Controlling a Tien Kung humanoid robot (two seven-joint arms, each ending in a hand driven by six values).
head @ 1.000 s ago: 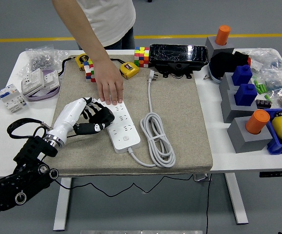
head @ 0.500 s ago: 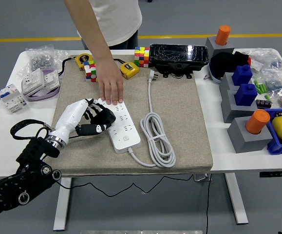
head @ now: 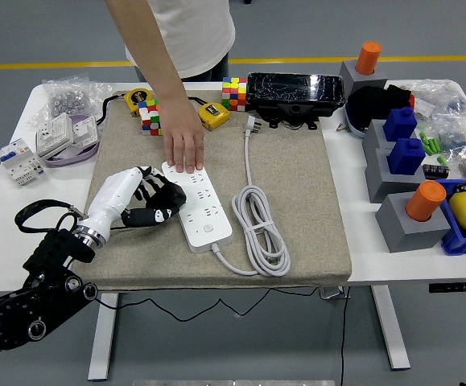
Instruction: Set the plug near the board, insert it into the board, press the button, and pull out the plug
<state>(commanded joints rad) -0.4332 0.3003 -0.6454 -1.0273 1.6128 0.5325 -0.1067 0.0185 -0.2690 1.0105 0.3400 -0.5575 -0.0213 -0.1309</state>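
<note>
Your left hand (head: 154, 201) lay beside the white rectangular plastic power strip (head: 196, 205), fingers curled, apparently empty. A person's hand (head: 184, 145) pinned the strip's far end. The small white plug (head: 252, 124) beyond it was rigid and light; grip its body.

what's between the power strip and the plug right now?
In the head view, only bare beige mat and the strip's own white cable, coiled right of the power strip, running up to the plug. Nothing else.

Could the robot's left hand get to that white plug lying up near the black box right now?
Probably not easily. The plug lies free, but beyond the power strip and the person's hand pressing its far end; the left robot hand sits at the strip's left side.
</note>
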